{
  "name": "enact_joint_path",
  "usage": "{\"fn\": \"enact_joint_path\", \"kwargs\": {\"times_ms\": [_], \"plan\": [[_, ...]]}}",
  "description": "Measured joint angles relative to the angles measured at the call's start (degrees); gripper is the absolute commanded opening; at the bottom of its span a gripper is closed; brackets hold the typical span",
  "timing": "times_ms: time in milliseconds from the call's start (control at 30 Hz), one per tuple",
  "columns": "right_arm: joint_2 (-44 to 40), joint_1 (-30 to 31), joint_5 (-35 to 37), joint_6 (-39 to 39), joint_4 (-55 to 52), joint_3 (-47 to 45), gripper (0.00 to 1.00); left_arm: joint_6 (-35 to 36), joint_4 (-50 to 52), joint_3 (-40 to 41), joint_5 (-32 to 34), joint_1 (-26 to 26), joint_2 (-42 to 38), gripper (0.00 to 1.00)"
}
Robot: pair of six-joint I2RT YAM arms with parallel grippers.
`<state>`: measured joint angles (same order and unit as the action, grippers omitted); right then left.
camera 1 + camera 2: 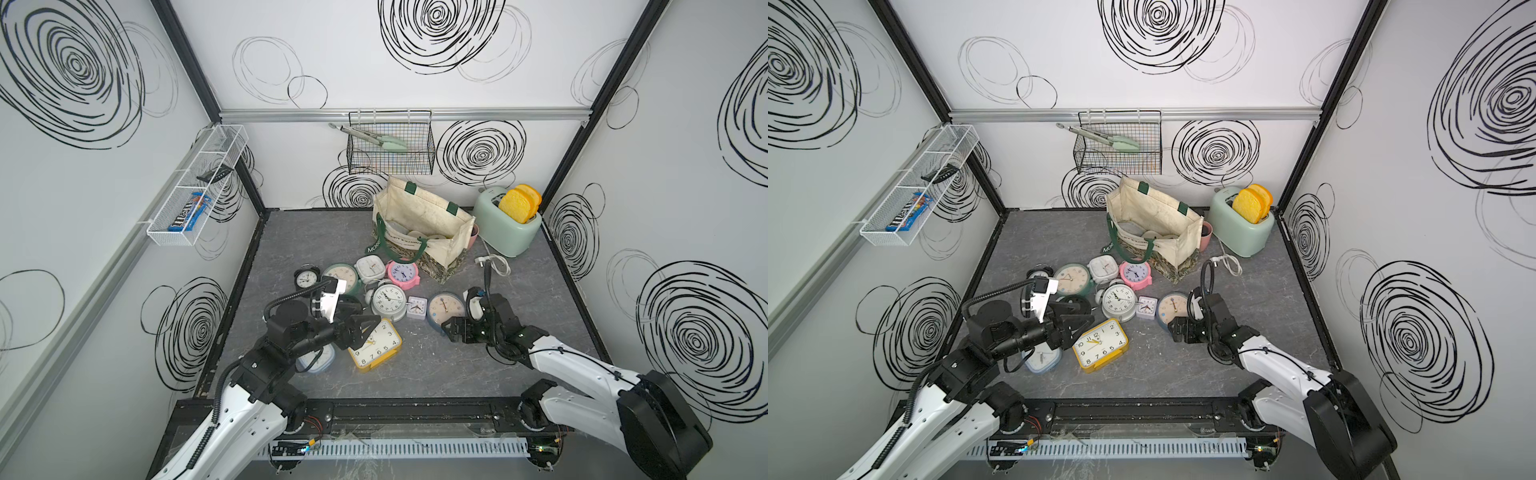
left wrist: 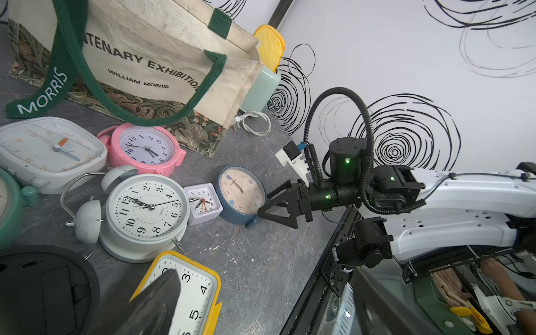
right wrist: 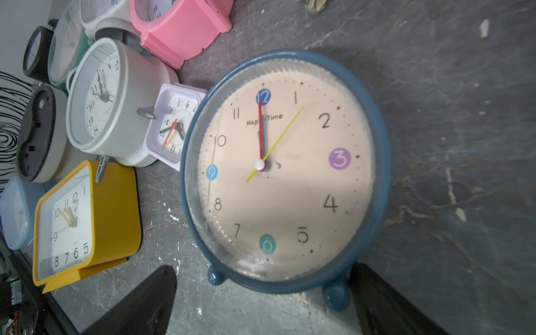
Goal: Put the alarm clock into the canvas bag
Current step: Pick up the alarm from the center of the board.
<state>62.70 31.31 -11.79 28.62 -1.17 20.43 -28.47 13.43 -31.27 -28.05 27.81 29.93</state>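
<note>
1. In both top views the main hazard, as I judge it, is crowding. The blue clock (image 1: pixel 446 306) touches a small square clock (image 1: pixel 417 307) at its 9 o'clock, so a careless pinch could shove that neighbour or catch both. The right gripper (image 1: pixel 448 329) is spread wide and empty at the blue clock's 6 o'clock, close against its near edge. The canvas bag (image 1: pixel 415 208) stands well apart at the gripper's 11 o'clock, with its mouth open and pale things already inside. Its green handle (image 1: pixel 372 248) droops down the front and could snag a carried clock. The left gripper (image 1: pixel 1088 312), likewise spread and empty, hovers over the yellow clock (image 1: pixel 1100 343) at the right gripper's 9 o'clock.
2. The left wrist view shows the blue clock lying on its back, face up. A grip taken low might tip or swivel it. The right gripper's fingers (image 2: pixel 278 208) reach it at the foot end. The bag stands beyond, with a pink clock (image 2: pixel 145 148) just in front of it.
3. The right wrist view shows a round, smooth rim. The fingers flank it only near the 7 and the 5 of its own dial, so closing there could squeeze it out forwards. Whether either finger touches it yet, I cannot tell.
</note>
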Motion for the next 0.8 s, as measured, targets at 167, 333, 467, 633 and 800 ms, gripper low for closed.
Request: {"fn": "enact_joint_path", "kwargs": {"times_ms": [167, 333, 467, 633, 800], "plan": [[3.06, 4.37, -0.13, -0.46, 0.0, 0.59, 0.97, 0.0, -0.35, 0.0, -0.55, -0.35, 0.0, 0.96], [5.14, 10.14, 5.2, 1.9, -1.33, 2.82, 0.97, 0.0, -0.35, 0.0, -0.66, -0.57, 0.02, 0.96], [6.27, 12.96, 10.12, 5.49, -2.71, 4.52, 0.97, 0.0, -0.35, 0.0, -0.66, -0.61, 0.22, 0.96], [8.26, 15.43, 14.71, 11.56, -5.9, 8.0, 0.97, 0.0, -0.35, 0.02, -0.68, -0.61, 0.66, 0.96], [11.58, 18.71, 18.8, 18.23, -9.92, 12.74, 0.97, 0.0, -0.37, 0.02, -0.85, -0.63, 0.68, 0.96]]}}
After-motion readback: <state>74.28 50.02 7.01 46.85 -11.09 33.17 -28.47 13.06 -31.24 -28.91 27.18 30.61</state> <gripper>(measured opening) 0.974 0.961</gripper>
